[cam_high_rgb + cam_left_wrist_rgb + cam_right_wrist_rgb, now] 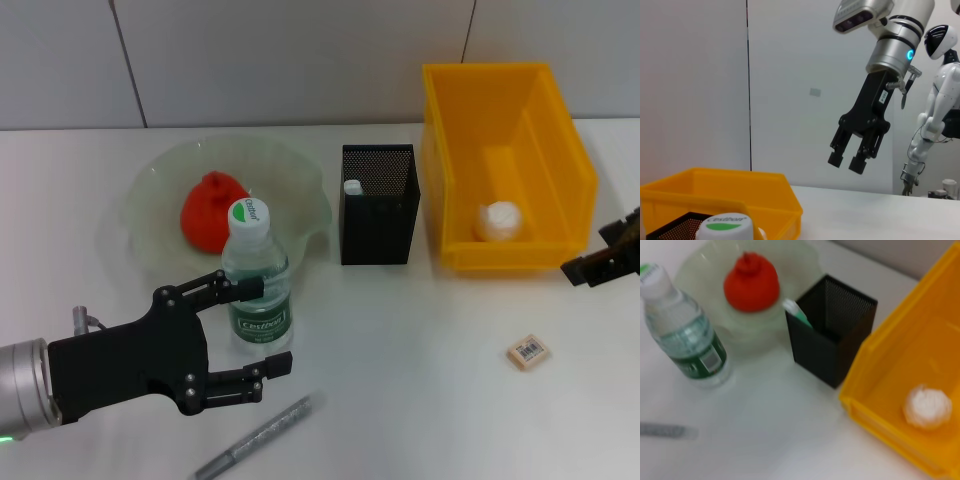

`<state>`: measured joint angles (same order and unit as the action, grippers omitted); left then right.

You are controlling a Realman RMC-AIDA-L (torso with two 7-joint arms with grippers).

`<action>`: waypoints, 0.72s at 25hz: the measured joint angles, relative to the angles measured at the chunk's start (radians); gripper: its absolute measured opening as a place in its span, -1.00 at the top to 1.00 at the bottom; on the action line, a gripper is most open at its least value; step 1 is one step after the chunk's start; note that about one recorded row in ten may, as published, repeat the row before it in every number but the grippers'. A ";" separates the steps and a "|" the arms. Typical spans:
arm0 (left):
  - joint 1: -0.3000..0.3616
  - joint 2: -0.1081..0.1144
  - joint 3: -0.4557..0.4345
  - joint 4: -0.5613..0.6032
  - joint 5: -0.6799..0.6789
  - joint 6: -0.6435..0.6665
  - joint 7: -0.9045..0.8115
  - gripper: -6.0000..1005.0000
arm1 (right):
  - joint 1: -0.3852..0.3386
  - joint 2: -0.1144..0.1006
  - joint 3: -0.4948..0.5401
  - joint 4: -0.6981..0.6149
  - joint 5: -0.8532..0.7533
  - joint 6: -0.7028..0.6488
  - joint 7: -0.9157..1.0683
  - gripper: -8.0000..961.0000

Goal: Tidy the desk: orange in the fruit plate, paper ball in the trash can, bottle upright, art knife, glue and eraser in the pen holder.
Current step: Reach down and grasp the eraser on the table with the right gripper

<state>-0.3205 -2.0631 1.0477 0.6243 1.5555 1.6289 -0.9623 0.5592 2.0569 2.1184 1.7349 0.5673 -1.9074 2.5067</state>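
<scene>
Your left gripper [247, 335] sits near the desk's [420, 400] front-left edge, fingers spread around the upright bottle [256, 280] without visibly pinching it. Behind the bottle, the orange [208, 210] lies in the fruit plate [150, 185]. By the front edge you have the art knife [255, 437]. At mid-desk the pen holder [378, 205] holds the glue [352, 187]. The paper ball [499, 220] is in the yellow trash can [505, 100]. The eraser [528, 352] lies front-right. Your right gripper [852, 152] hovers at the right edge, fingers apart, holding nothing.
</scene>
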 joint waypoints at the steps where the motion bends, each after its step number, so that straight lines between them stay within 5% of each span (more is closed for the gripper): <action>1: 0.000 0.000 0.000 0.000 0.000 0.000 0.000 -0.66 | 0.014 0.002 -0.001 -0.017 -0.022 -0.009 0.004 -0.43; 11: -0.002 -0.002 0.000 0.000 0.000 0.003 0.002 -0.66 | 0.079 0.000 -0.003 -0.189 -0.104 0.000 0.025 -0.43; 18: -0.001 -0.002 0.002 0.000 0.000 0.005 0.005 -0.66 | 0.100 0.001 -0.096 -0.275 -0.138 0.067 0.040 -0.43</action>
<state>-0.3219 -2.0648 1.0496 0.6243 1.5555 1.6341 -0.9574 0.6592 2.0576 2.0220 1.4599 0.4293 -1.8408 2.5470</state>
